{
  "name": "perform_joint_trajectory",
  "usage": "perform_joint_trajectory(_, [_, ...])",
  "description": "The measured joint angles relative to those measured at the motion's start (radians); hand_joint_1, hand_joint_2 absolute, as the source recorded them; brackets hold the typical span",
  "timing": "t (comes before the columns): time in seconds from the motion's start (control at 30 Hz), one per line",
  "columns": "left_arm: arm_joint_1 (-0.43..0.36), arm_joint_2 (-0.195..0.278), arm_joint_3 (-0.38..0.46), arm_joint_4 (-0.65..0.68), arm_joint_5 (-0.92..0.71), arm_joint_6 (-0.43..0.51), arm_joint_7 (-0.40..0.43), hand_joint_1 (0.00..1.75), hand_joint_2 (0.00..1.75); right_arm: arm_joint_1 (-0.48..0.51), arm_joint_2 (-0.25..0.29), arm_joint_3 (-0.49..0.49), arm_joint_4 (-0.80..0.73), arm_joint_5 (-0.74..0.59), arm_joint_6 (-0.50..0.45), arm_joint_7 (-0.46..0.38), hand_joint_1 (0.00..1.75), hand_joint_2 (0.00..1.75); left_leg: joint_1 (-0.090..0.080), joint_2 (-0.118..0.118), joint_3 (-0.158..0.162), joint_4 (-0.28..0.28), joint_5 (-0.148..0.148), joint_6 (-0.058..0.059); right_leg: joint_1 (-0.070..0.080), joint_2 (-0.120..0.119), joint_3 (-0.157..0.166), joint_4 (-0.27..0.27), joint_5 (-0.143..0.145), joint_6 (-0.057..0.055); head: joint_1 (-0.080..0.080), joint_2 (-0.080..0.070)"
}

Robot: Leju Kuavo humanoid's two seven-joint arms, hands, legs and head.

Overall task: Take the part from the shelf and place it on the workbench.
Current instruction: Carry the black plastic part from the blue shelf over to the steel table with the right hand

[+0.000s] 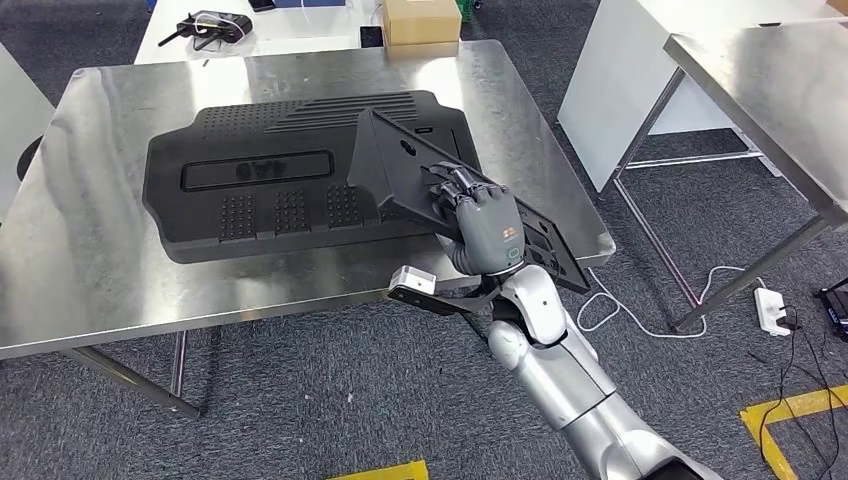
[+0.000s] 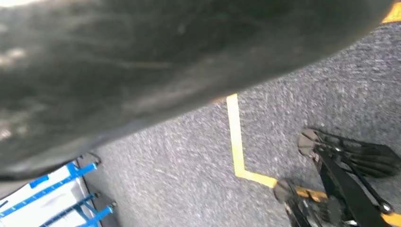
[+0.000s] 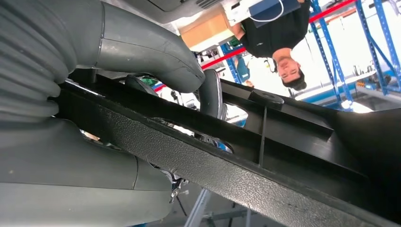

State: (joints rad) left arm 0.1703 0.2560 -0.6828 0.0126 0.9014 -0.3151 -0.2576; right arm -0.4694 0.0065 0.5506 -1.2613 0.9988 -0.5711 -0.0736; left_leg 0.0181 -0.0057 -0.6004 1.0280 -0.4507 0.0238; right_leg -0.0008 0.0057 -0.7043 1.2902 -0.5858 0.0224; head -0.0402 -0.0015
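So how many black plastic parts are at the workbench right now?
2. A large flat panel lies on the steel workbench; a narrower part is held tilted in the right hand, over the table's near right corner.

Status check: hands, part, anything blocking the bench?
Right robot hand grips the black part, tilted over the workbench. Left hand's state can't be told. Large black panel already lies on the bench beneath the part; not yet set down.

Raised lettering sits in the recessed panel of the large black part [image 1: 300, 175], too blurred to read.
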Motion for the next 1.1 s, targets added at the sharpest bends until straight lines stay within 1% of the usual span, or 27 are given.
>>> perform_joint_trajectory(0.03, [0.000, 0.000, 0.000, 0.000, 0.000, 0.000, 0.000, 0.00, 0.00, 0.002, -0.001, 0.000, 0.000, 0.000, 0.000, 0.000, 1.75, 1.75, -0.002, -0.001, 0.007, 0.000, -0.006, 0.001, 0.000, 0.000, -0.018, 0.007, 0.013, 0.006, 0.000, 0.000])
perform_joint_trajectory(0.07, [0.000, 0.000, 0.000, 0.000, 0.000, 0.000, 0.000, 0.00, 0.00, 0.003, -0.001, 0.000, 0.000, 0.000, 0.000, 0.000, 1.75, 1.75, -0.004, -0.003, 0.017, 0.000, -0.013, 0.001, 0.002, 0.000, -0.014, -0.030, 0.045, 0.012, 0.000, 0.000])
perform_joint_trajectory(0.1, [0.000, 0.000, 0.000, 0.000, 0.000, 0.000, 0.000, 0.00, 0.00, 0.003, -0.002, 0.000, 0.000, 0.000, 0.000, 0.000, 1.75, 1.75, -0.006, -0.004, 0.028, -0.001, -0.020, 0.001, 0.005, 0.000, 0.007, -0.099, 0.087, 0.017, 0.000, 0.000])
perform_joint_trajectory(0.13, [0.000, -0.001, 0.000, 0.000, 0.000, 0.000, 0.000, 0.00, 0.00, 0.002, -0.002, 0.000, 0.000, 0.000, 0.000, 0.000, 1.75, 1.75, -0.009, -0.005, 0.037, -0.001, -0.027, -0.001, 0.010, 0.000, 0.033, -0.175, 0.129, 0.016, 0.000, 0.000])
perform_joint_trajectory(0.17, [-0.001, -0.001, 0.000, 0.000, 0.000, 0.000, 0.000, 0.00, 0.00, 0.001, -0.002, 0.000, 0.000, 0.000, 0.000, 0.000, 1.75, 1.75, -0.011, -0.006, 0.043, -0.001, -0.034, -0.003, 0.014, 0.001, 0.057, -0.235, 0.159, 0.009, 0.000, 0.000])
perform_joint_trajectory(0.2, [-0.001, -0.001, 0.000, 0.000, 0.000, 0.000, 0.000, 0.00, 0.00, 0.000, -0.002, 0.000, 0.000, 0.000, 0.000, 0.000, 1.75, 1.75, -0.012, -0.007, 0.047, -0.002, -0.040, -0.007, 0.019, 0.001, 0.072, -0.270, 0.176, 0.000, 0.001, 0.000])
perform_joint_trajectory(0.23, [-0.002, -0.001, 0.000, 0.000, 0.000, 0.000, 0.000, 0.00, 0.00, -0.001, -0.002, 0.000, 0.000, 0.000, 0.000, 0.000, 1.75, 1.75, -0.013, -0.007, 0.049, -0.003, -0.045, -0.011, 0.022, 0.002, 0.078, -0.283, 0.180, -0.010, 0.001, 0.000])
perform_joint_trajectory(0.3, [-0.002, 0.000, 0.000, 0.000, 0.000, 0.000, 0.000, 0.00, 0.00, -0.003, -0.002, 0.000, -0.001, 0.000, 0.000, 0.000, 1.75, 1.75, -0.012, -0.007, 0.054, -0.006, -0.053, -0.021, 0.019, 0.002, 0.087, -0.289, 0.178, -0.022, 0.002, 0.000])
perform_joint_trajectory(0.33, [-0.002, 0.000, 0.000, 0.000, 0.000, 0.000, 0.000, 0.00, 0.00, -0.003, -0.002, 0.000, -0.001, 0.000, 0.000, 0.000, 1.75, 1.75, -0.012, -0.005, 0.054, 0.001, -0.060, -0.025, 0.016, 0.002, 0.096, -0.296, 0.176, -0.028, 0.001, 0.000])
perform_joint_trajectory(0.37, [-0.001, 0.001, 0.000, -0.001, 0.000, 0.000, 0.000, 0.00, 0.00, -0.004, -0.002, 0.000, -0.002, 0.000, 0.000, 0.000, 1.75, 1.75, -0.012, -0.004, 0.045, 0.026, -0.073, -0.030, 0.012, 0.001, 0.107, -0.303, 0.174, -0.035, 0.000, 0.000])
perform_joint_trajectory(0.4, [-0.001, 0.001, 0.000, -0.001, 0.000, -0.001, 0.000, 0.00, 0.00, -0.005, -0.001, 0.000, -0.002, 0.000, 0.000, 0.000, 1.75, 1.75, -0.011, -0.002, 0.023, 0.072, -0.093, -0.035, 0.008, 0.000, 0.119, -0.308, 0.171, -0.042, -0.002, 0.000])
perform_joint_trajectory(0.47, [-0.001, 0.001, 0.000, -0.001, 0.000, 0.000, 0.000, 0.00, 0.00, -0.005, -0.001, 0.000, -0.002, 0.000, 0.000, 0.000, 1.75, 1.75, -0.007, -0.001, -0.051, 0.198, -0.134, -0.044, 0.009, -0.001, 0.135, -0.309, 0.159, -0.052, -0.003, 0.000])
perform_joint_trajectory(0.5, [-0.001, 0.001, 0.000, -0.001, 0.000, 0.000, 0.000, 0.00, 0.00, -0.004, 0.000, 0.000, -0.001, 0.000, 0.000, 0.000, 1.75, 1.75, -0.005, 0.000, -0.087, 0.244, -0.138, -0.048, 0.009, -0.001, 0.142, -0.308, 0.153, -0.054, -0.002, 0.000])
perform_joint_trajectory(0.53, [0.000, 0.001, 0.000, -0.001, 0.000, 0.000, 0.000, 0.00, 0.00, -0.002, 0.000, 0.001, -0.001, 0.000, 0.000, 0.000, 1.75, 1.75, -0.002, 0.001, -0.108, 0.258, -0.123, -0.052, 0.009, 0.000, 0.150, -0.307, 0.146, -0.054, -0.002, 0.000])
perform_joint_trajectory(0.57, [0.000, 0.001, 0.000, -0.001, 0.000, 0.000, 0.000, 0.00, 0.00, -0.001, 0.000, 0.001, 0.000, 0.000, 0.000, 0.000, 1.75, 1.75, 0.001, 0.001, -0.111, 0.235, -0.089, -0.056, 0.008, 0.001, 0.160, -0.305, 0.137, -0.051, -0.002, 0.000])
perform_joint_trajectory(0.6, [0.000, 0.001, 0.000, -0.001, 0.000, 0.000, 0.000, 0.00, 0.00, -0.001, 0.000, 0.001, 0.000, 0.000, 0.000, 0.000, 1.75, 1.75, 0.005, 0.002, -0.095, 0.178, -0.040, -0.059, 0.006, 0.002, 0.171, -0.303, 0.127, -0.047, -0.002, 0.000])
perform_joint_trajectory(0.63, [0.000, 0.001, 0.000, -0.001, 0.000, 0.000, 0.000, 0.00, 0.00, 0.000, 0.000, 0.001, 0.000, 0.000, 0.000, 0.000, 1.75, 1.75, 0.008, 0.002, -0.072, 0.118, -0.003, -0.063, 0.006, 0.003, 0.178, -0.299, 0.117, -0.042, -0.002, 0.000])
perform_joint_trajectory(0.67, [0.000, 0.001, 0.000, -0.001, 0.000, 0.000, 0.000, 0.00, 0.00, -0.002, 0.000, 0.001, 0.000, 0.000, 0.000, 0.000, 1.75, 1.75, 0.008, 0.000, -0.045, 0.062, 0.019, -0.063, 0.007, 0.004, 0.182, -0.294, 0.107, -0.036, -0.003, 0.000])
perform_joint_trajectory(0.7, [-0.001, 0.001, 0.000, -0.001, 0.000, 0.000, 0.000, 0.00, 0.00, -0.003, 0.000, 0.001, 0.001, 0.000, 0.000, 0.000, 1.75, 1.75, 0.007, -0.001, -0.027, 0.027, 0.026, -0.059, 0.009, 0.005, 0.184, -0.291, 0.099, -0.029, -0.004, 0.000])
perform_joint_trajectory(0.77, [-0.001, 0.002, 0.000, -0.001, 0.000, 0.000, 0.000, 0.00, 0.00, -0.006, 0.001, 0.001, 0.001, 0.000, 0.000, 0.000, 1.75, 1.75, 0.000, -0.003, -0.016, 0.011, 0.014, -0.045, 0.011, 0.007, 0.182, -0.289, 0.094, -0.018, -0.005, 0.000])
perform_joint_trajectory(0.83, [0.000, 0.002, 0.000, -0.002, 0.000, 0.000, 0.000, 0.00, 0.00, -0.006, 0.001, 0.001, 0.000, 0.000, 0.000, 0.000, 1.75, 1.75, 0.000, -0.004, -0.016, 0.008, 0.013, -0.031, 0.007, 0.007, 0.176, -0.283, 0.089, -0.007, -0.003, 0.000])
perform_joint_trajectory(0.87, [0.000, 0.002, 0.000, -0.002, 0.000, 0.000, 0.000, 0.00, 0.00, -0.007, 0.001, 0.001, -0.001, 0.000, 0.000, 0.000, 1.75, 1.75, 0.002, -0.004, -0.013, 0.004, 0.011, -0.024, 0.005, 0.006, 0.162, -0.260, 0.079, -0.003, -0.002, 0.000])
perform_joint_trajectory(0.9, [0.000, 0.002, 0.000, -0.003, 0.000, 0.000, 0.000, 0.00, 0.00, -0.009, 0.001, 0.000, -0.001, 0.000, 0.000, 0.000, 1.75, 1.75, 0.005, -0.003, -0.009, 0.001, 0.009, -0.017, 0.003, 0.006, 0.136, -0.216, 0.064, -0.001, 0.000, 0.000])
perform_joint_trajectory(1.0, [0.000, 0.002, 0.000, -0.003, 0.000, 0.000, 0.000, 0.00, 0.00, -0.007, 0.000, 0.000, 0.000, 0.000, 0.000, 0.000, 1.75, 1.75, 0.005, -0.003, -0.003, 0.000, 0.000, -0.006, -0.003, 0.005, 0.020, -0.027, 0.014, 0.000, 0.004, 0.000])
perform_joint_trajectory(1.03, [0.000, 0.002, 0.000, -0.003, 0.000, 0.000, 0.000, 0.00, 0.00, -0.004, 0.000, 0.000, 0.000, 0.000, 0.000, 0.000, 1.75, 1.75, 0.005, -0.003, 0.000, 0.000, -0.004, -0.005, -0.005, 0.005, -0.011, 0.013, 0.010, 0.003, 0.004, 0.000])
perform_joint_trajectory(1.07, [0.000, 0.002, 0.000, -0.003, 0.000, 0.000, 0.000, 0.00, 0.00, -0.003, -0.001, 0.000, 0.000, 0.000, 0.000, 0.000, 1.75, 1.75, 0.005, -0.004, 0.004, 0.000, -0.007, -0.005, -0.007, 0.005, -0.026, 0.023, 0.018, 0.009, 0.004, 0.000])
perform_joint_trajectory(1.1, [0.000, 0.002, 0.000, -0.003, 0.000, 0.000, 0.000, 0.00, 0.00, -0.002, -0.002, 0.000, 0.000, 0.000, 0.000, 0.000, 1.75, 1.75, 0.005, -0.004, 0.011, 0.000, -0.011, -0.006, -0.009, 0.004, -0.027, 0.002, 0.040, 0.018, 0.004, 0.000])
